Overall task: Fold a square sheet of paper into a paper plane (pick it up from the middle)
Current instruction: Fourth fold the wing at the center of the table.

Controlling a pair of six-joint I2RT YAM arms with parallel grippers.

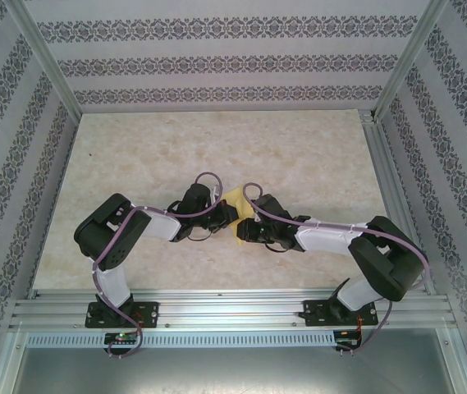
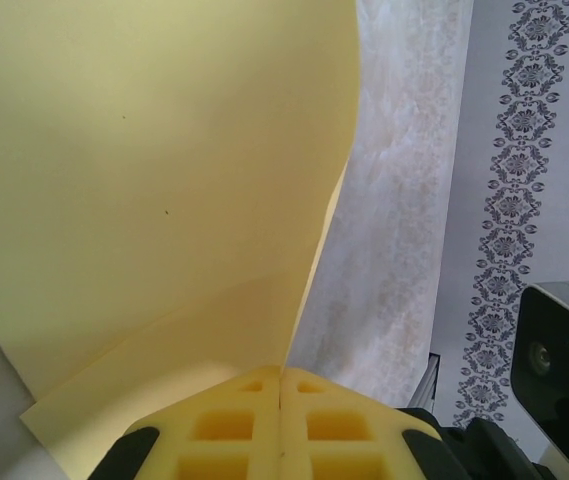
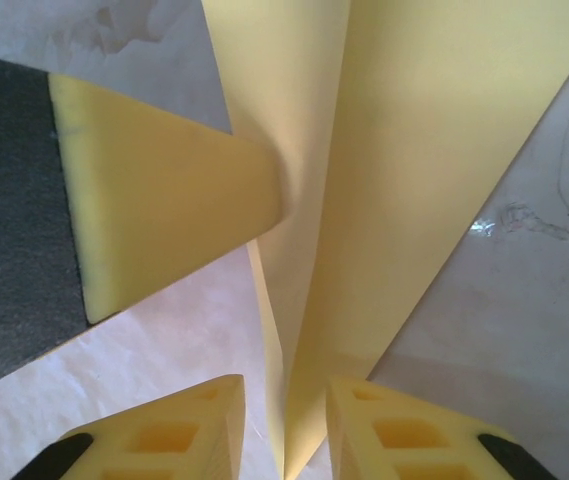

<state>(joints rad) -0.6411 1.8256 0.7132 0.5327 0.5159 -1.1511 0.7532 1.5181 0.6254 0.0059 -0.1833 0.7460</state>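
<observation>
Left gripper: its yellow fingers are pressed together, pinching one edge of a yellow sheet of paper that spreads up and curves away above them. Right gripper: its fingers are parted, and a creased fold of the sheet runs down the gap between them. One yellow finger pad of the left gripper presses the sheet from the side. Seen from above, both arms meet at the middle of a pale marbled table, with the sheet held off it between the grippers. Patterned walls enclose the table.
</observation>
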